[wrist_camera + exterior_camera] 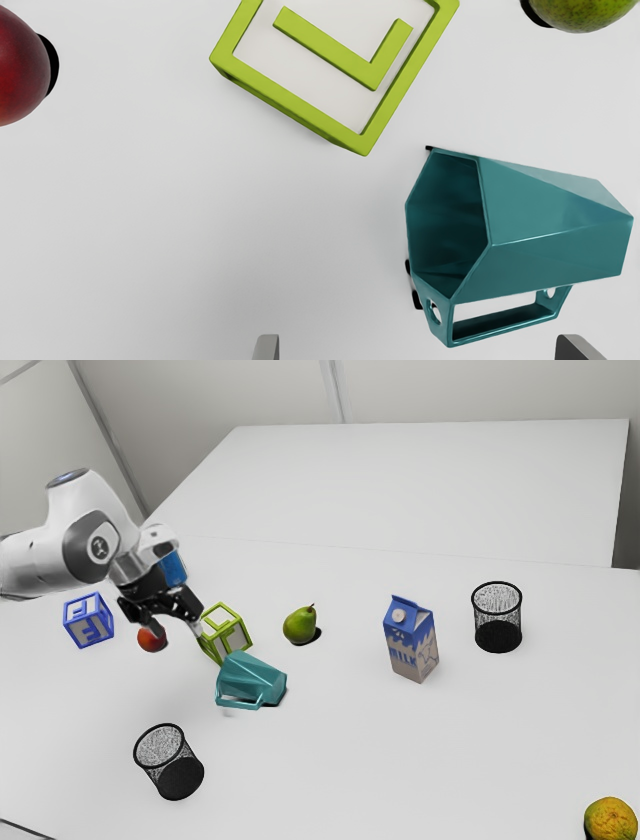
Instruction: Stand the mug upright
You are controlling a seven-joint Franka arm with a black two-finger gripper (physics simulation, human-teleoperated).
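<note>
The teal mug (250,680) lies on its side on the white table, its handle toward the exterior view's near edge. My gripper (178,622) hangs above the table on the mug's left in the exterior view, apart from it. In the wrist view the mug (550,225) shows its dark opening and its handle, whose lower edge comes near one fingertip. The gripper (417,345) is open, its two fingertips wide apart with nothing held between them.
A green letter block (225,633) stands close beside the mug, with a pear (299,625) beyond. Around them are a red fruit (152,639), a blue block (89,620), a milk carton (411,640), two mesh cups (169,762) (497,617) and an orange fruit (610,820).
</note>
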